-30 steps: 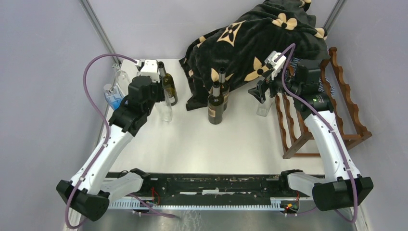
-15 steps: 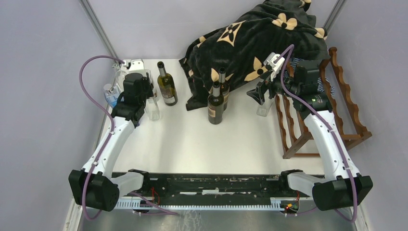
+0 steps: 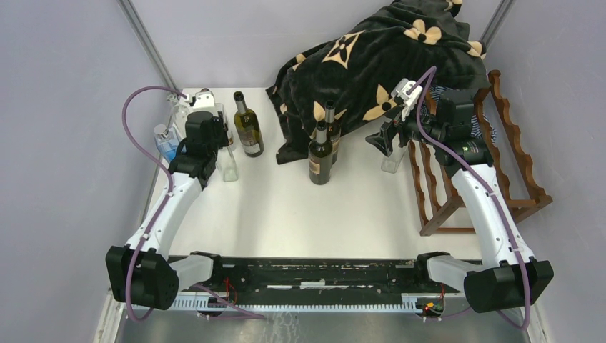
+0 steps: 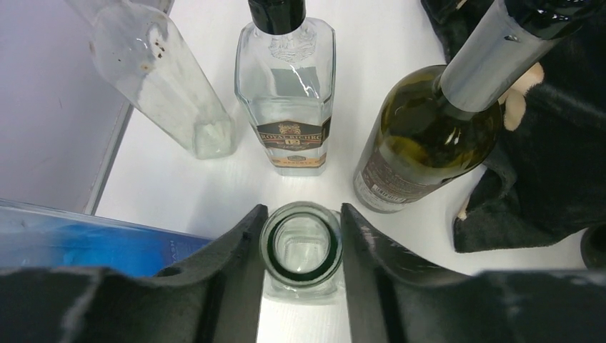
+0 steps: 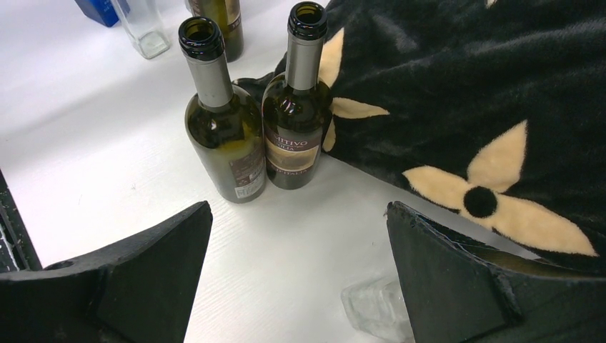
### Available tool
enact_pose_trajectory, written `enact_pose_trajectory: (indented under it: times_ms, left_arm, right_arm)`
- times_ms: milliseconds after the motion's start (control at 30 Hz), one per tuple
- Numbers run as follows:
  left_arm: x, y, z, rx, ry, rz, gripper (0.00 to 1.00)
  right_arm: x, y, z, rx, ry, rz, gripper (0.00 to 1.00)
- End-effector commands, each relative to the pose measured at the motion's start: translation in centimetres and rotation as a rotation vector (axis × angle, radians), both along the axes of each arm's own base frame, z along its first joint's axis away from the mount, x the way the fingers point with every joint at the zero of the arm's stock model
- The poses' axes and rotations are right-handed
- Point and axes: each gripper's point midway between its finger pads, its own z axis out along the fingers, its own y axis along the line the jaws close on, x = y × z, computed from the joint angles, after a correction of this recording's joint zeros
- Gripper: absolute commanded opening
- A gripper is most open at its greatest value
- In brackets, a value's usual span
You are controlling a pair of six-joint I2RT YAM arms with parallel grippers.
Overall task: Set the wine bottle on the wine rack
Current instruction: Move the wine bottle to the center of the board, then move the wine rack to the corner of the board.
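Observation:
The dark reddish-brown wine rack [image 3: 504, 153] stands at the right edge of the table. A green wine bottle [image 3: 249, 130] stands at the back left; it also shows in the left wrist view [image 4: 427, 136]. Two dark wine bottles [image 3: 320, 156] [image 3: 331, 128] stand in the middle against the blanket, and show in the right wrist view [image 5: 225, 146] [image 5: 296, 136]. My left gripper [image 4: 301, 246] [image 3: 219, 141] is opening around the neck of an upright clear glass bottle [image 4: 301, 250]. My right gripper [image 5: 300, 264] [image 3: 382, 139] is open and empty above another clear bottle [image 5: 375, 307] beside the rack.
A black blanket with tan flowers [image 3: 379, 57] is heaped at the back. By the left gripper stand a labelled clear square bottle [image 4: 289, 93], a tall clear bottle [image 4: 164, 86] and a blue bottle [image 3: 168, 143]. A wall post [image 3: 146, 39] rises at the back left.
My left arm has moved left and back, carrying the clear bottle away from the green wine bottle toward the left edge. The right arm has hardly moved.

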Motion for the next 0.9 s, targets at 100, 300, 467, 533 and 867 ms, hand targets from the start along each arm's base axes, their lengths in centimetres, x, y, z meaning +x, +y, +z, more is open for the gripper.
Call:
enact_pose_trajectory:
  times_ms: [100,300,467,533,867]
  left_arm:
    - [-0.1,-0.3,5.5,-0.044,-0.156,-0.019,0.61]
    - [-1.4,-1.3,8.7,-0.082,-0.190,-0.078,0.69]
    - [-3.4,-3.1,12.3,-0.109,-0.228,-0.197,0.84]
    - [-4.3,-5.0,13.7,-0.141,-0.245,-0.315,0.91]
    - [-8.8,-15.6,15.8,-0.508,-0.255,-0.876,1.00]
  right_arm:
    - [0.1,0.4,1.2,0.023,-0.045,0.025,0.98]
    - [-0.1,0.4,1.2,0.010,-0.058,0.038,0.98]
    - [0.1,-0.1,1.5,-0.042,-0.103,0.034,0.98]
    - [0.5,-0.6,1.9,-0.074,-0.128,0.012,0.98]
    - [5.3,-7.7,1.8,-0.220,-0.102,-0.355,0.98]
